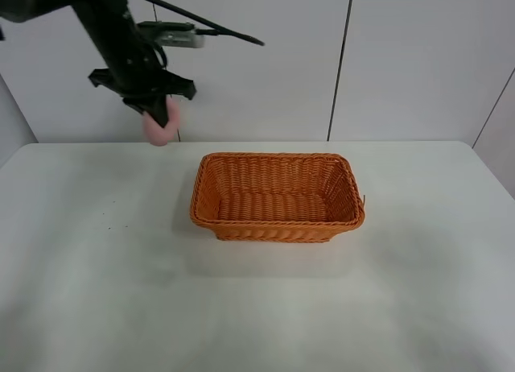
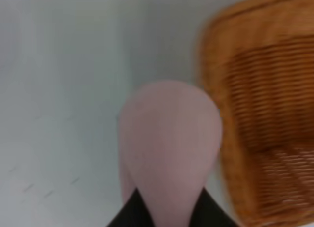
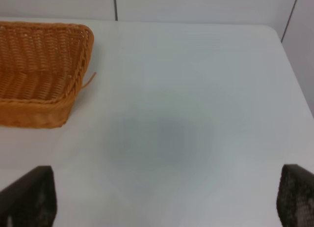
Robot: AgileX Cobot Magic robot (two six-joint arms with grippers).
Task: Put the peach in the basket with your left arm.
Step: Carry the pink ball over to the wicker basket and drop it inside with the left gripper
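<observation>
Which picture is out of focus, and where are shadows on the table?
Left wrist view: blurred, peach and basket look smeared. Exterior high view: sharp, faint shadow by the basket. Right wrist view: fairly sharp, a soft grey shadow patch on the table.

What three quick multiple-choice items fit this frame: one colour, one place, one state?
1. What colour is the basket?
A. blue
B. orange
C. green

2. Where is the peach?
A. inside the basket
B. balanced on the basket's rim
C. held in the air, left of the basket

3. What state are the left jaws in?
A. wide open, empty
B. shut on the peach
C. out of view

Key:
1 B, orange wicker in every view.
2 C, the high view shows it aloft, off to the basket's left.
3 B, the left wrist view shows black jaws clamping the peach's sides.
</observation>
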